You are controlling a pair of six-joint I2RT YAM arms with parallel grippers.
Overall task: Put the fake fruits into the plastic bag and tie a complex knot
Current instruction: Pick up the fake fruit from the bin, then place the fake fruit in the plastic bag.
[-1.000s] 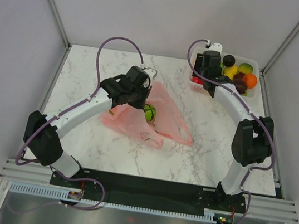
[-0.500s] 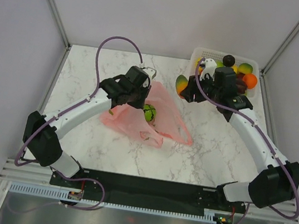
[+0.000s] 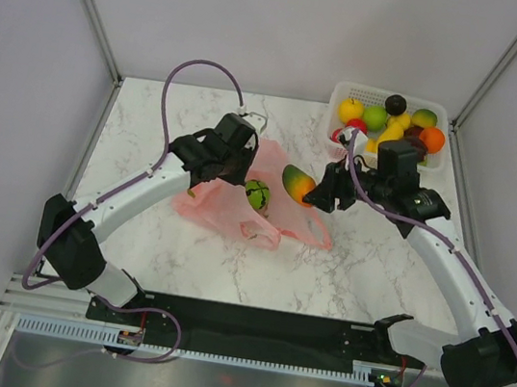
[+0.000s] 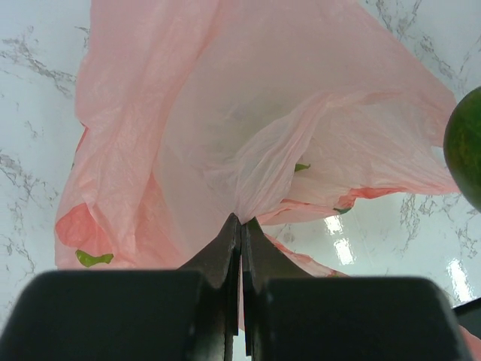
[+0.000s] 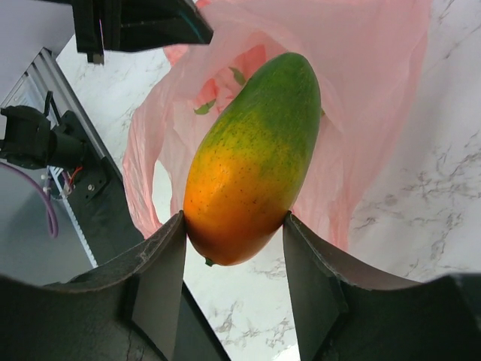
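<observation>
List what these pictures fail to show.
- Left wrist view: dark green rounded object, cut off by right edge; which fruit, unclear.
- Right wrist view: mouth of translucent pink plastic bag, behind the green-orange mango-shaped plastic fruit.
- Top view: lower fruits in the white lattice plastic basket, under others.

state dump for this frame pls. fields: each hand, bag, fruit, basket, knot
left hand: shut, pinching a raised fold of the plastic bag
right hand: shut on a green-orange mango, held off the table at the bag's right edge
bag: pink, lying on the marble table
in bag: one round green fruit
basket: white, far right corner, holds the other fruits
knot: not yet tied
</observation>
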